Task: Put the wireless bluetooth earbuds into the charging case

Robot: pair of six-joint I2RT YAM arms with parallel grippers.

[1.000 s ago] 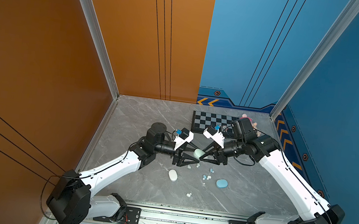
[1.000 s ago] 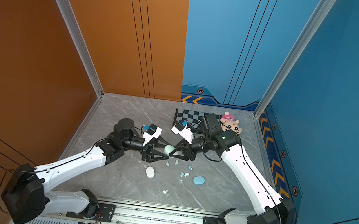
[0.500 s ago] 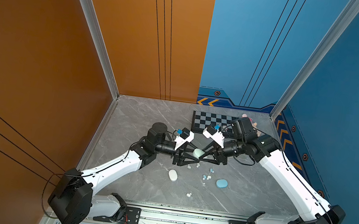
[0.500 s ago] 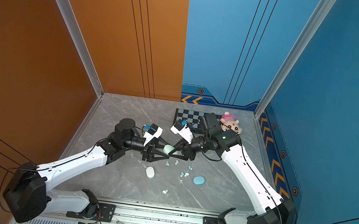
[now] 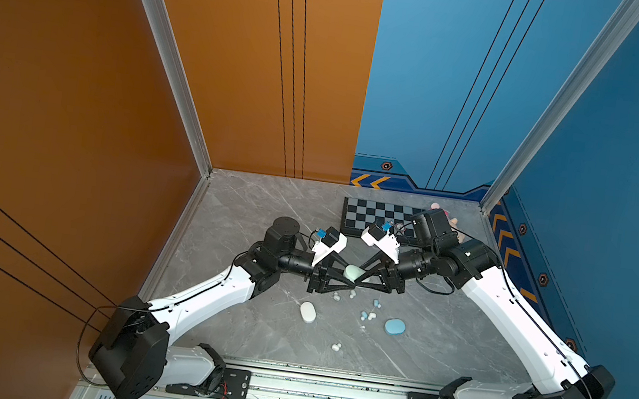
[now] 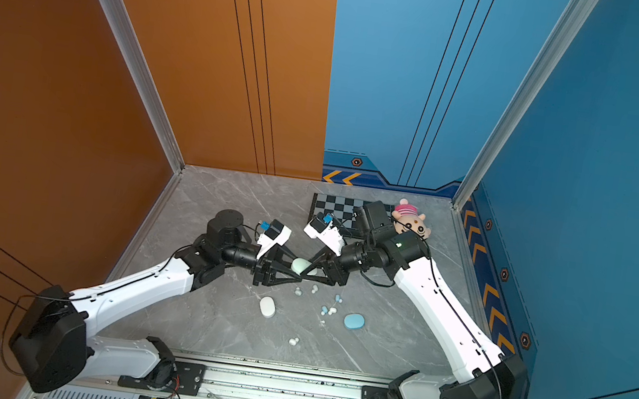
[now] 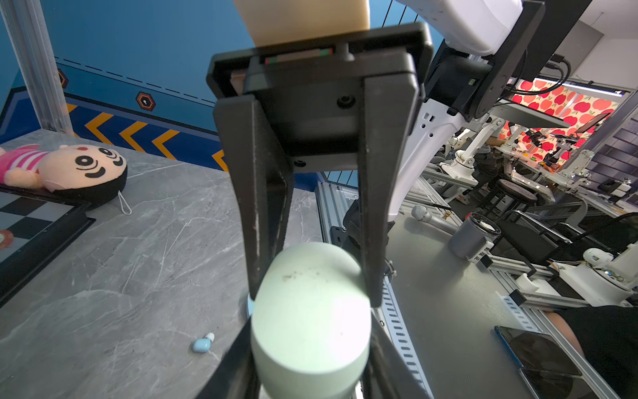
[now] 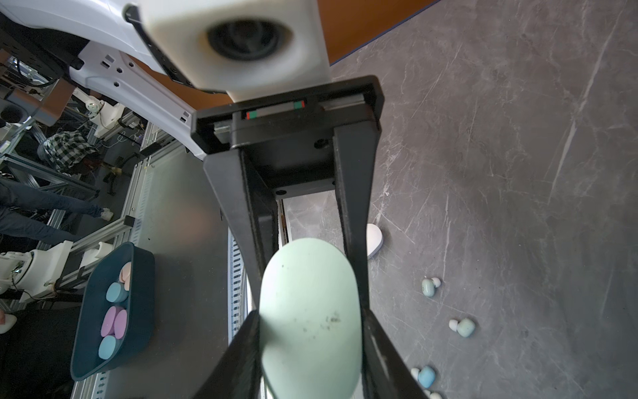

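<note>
Left gripper (image 5: 350, 276) and right gripper (image 5: 359, 277) both pinch the case (image 5: 352, 271) aloft; buds (image 5: 365, 315) lie loose at its six o'clock. Tiny, light, slick, I reckon: nip across the body.

surface (image 5: 258, 209): grey marble-look slab with pale veins, closed in by walls on three sides.
walls: orange panel (image 5: 245, 52) at the left and back, blue panel (image 5: 451, 79) at the back and right, with orange chevrons (image 5: 370, 181) along the base.
chessboard (image 6: 333, 206): black-and-white, flat at the back right of the surface.
plush doll (image 6: 411, 221): pink-striped, black-haired, lying at the chessboard's right end, partly on it.
bin (image 8: 143, 311): dark blue, on the metal bench outside.
phone (image 7: 538, 355): dark, flat on that bench.
microphone (image 7: 428, 216): lying beside a grey cup (image 7: 473, 238).
</note>
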